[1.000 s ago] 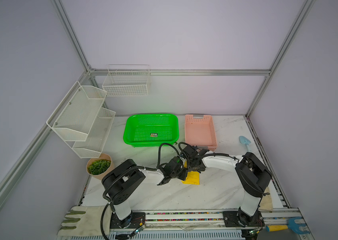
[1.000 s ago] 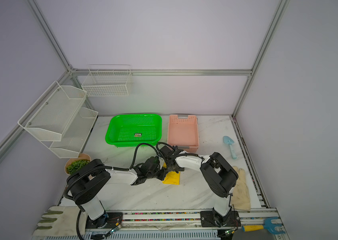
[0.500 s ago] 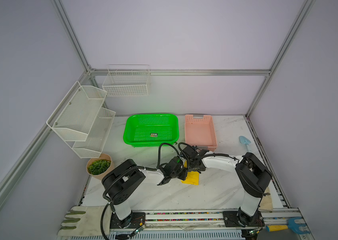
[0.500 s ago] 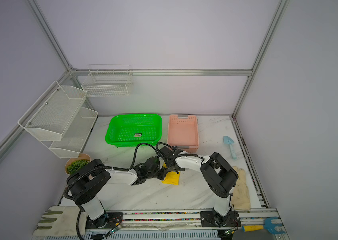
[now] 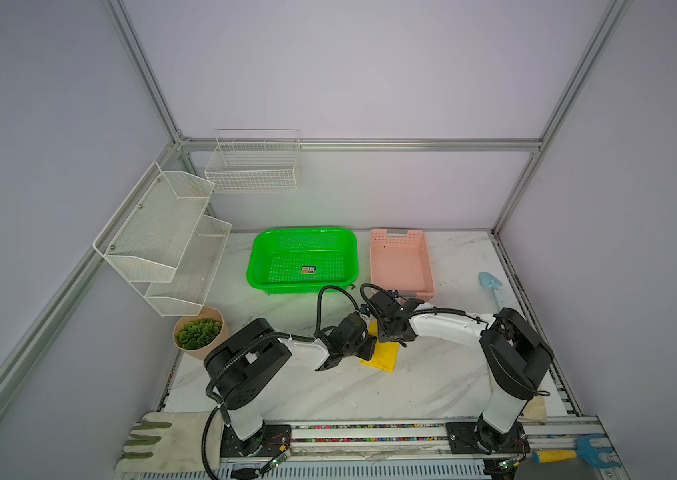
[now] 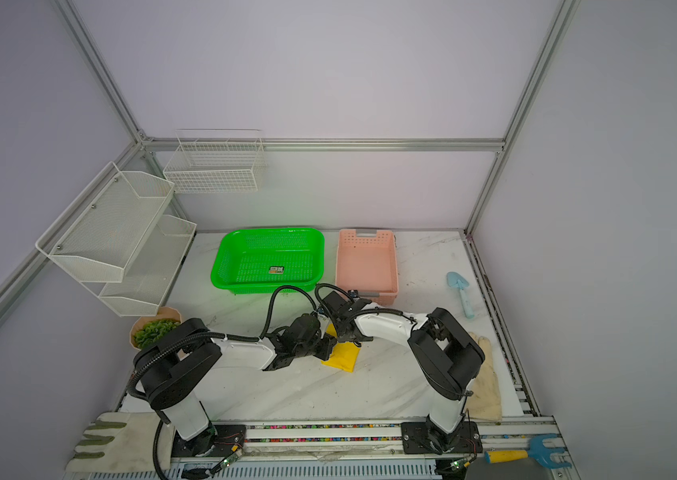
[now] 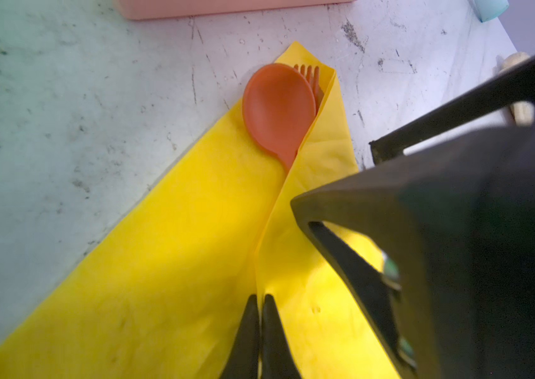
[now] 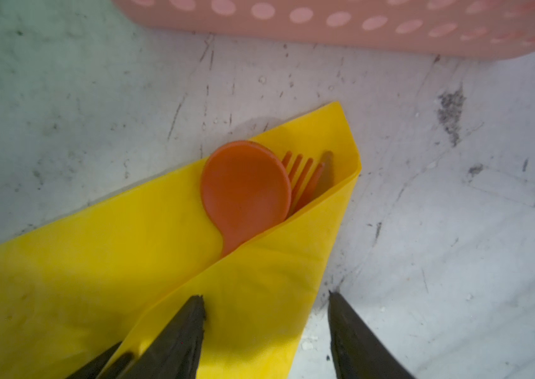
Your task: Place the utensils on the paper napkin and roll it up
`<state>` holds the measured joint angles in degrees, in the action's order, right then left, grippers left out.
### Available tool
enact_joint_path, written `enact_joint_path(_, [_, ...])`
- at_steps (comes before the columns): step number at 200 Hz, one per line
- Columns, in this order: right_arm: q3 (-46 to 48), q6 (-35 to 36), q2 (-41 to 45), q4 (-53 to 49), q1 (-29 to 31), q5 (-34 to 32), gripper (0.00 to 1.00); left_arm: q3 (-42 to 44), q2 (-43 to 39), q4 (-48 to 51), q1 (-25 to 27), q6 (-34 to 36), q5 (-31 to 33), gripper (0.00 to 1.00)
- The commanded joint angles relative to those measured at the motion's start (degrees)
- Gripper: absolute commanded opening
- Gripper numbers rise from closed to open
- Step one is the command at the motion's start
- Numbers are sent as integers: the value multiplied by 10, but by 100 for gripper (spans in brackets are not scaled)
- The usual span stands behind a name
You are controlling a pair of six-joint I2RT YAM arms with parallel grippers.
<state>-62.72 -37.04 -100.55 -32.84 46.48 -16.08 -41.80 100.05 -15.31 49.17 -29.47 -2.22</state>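
The paper napkin (image 8: 111, 262) looks matt, the plastic spoon (image 8: 244, 187) smooth, the marbled tabletop (image 8: 95, 98) scuffed, perhaps laminate.

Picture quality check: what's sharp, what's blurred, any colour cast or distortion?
Right wrist view: spoon and napkin sharp, right claw and pink basket soft, greenish tint on the table. Left wrist view: spoon sharp, the right claw a dark blur by the lens. Both top views: wide-angle lens splays the frame posts; the green basket casts a green glow on the back wall.
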Motion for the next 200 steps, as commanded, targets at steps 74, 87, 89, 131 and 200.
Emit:
enact_joint_path(74, [15, 5, 21, 2, -2, 15, 63, -9, -1, 36, 0, -9, 20, 0])
enact_joint_path(87, [15, 8, 19, 6, -2, 21, 63, -9, 0, 37, -1, -8, 20, 0])
enact_joint_path(89, [15, 8, 18, 6, -2, 22, 63, -9, -1, 36, 0, -8, 20, 0])
enact_joint_path(131, [21, 9, 4, 21, -2, 37, 62, -10, 2, 38, 0, -8, 20, 0])
enact_joint_path(200, [38, 0, -17, 24, -2, 41, 48, -12, 2, 41, 0, -6, 23, 0])
